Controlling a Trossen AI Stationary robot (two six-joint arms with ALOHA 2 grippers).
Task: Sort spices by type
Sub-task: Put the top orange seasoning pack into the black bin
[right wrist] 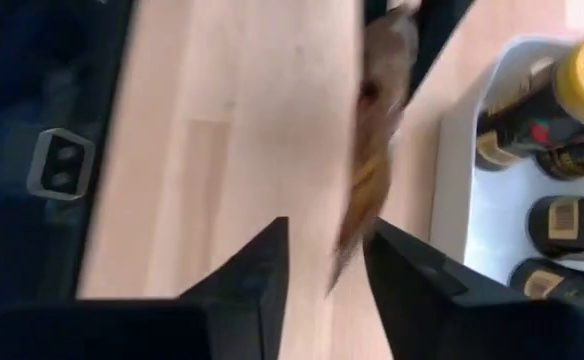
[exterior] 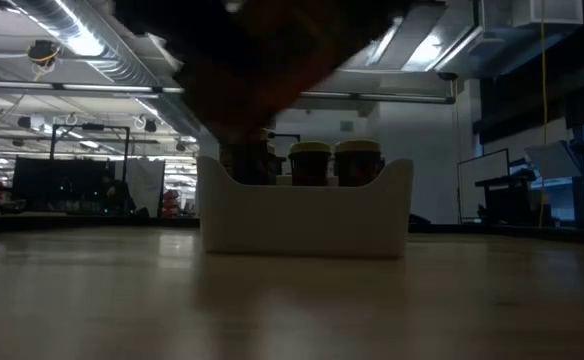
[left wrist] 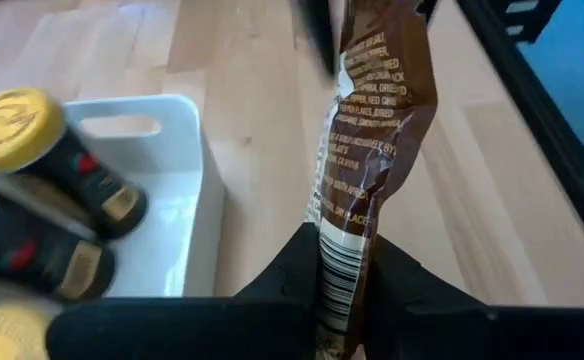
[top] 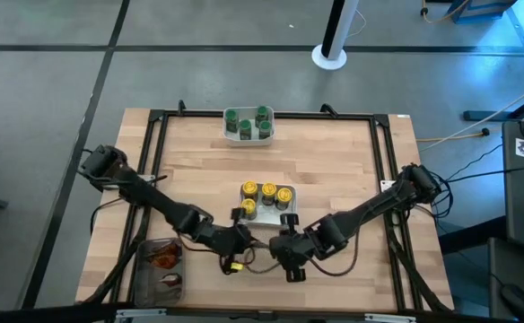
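A: In the high view we see both arms meeting near the table's front edge, just in front of the white bowl that holds the jars with yellow caps. We count 4 yellow caps there.

B: In the left wrist view, the left gripper has its 2 fingers pressed together on the lower end of a brown packet, which stands upright between them. The same white bowl lies just beside it, with yellow-capped jars standing in it.

A: In the right wrist view, the right gripper has its fingers narrowly parted. The packet appears blurred between and beyond the fingertips; we cannot tell whether they touch it.

B: A second white bowl at the table's far edge holds the jars with green caps; we count 4. A clear tray at the front left corner holds brown-orange packets.

A: In the low view we see the near bowl from the side, with 2 yellow caps above its rim and a dark blurred arm overhead.
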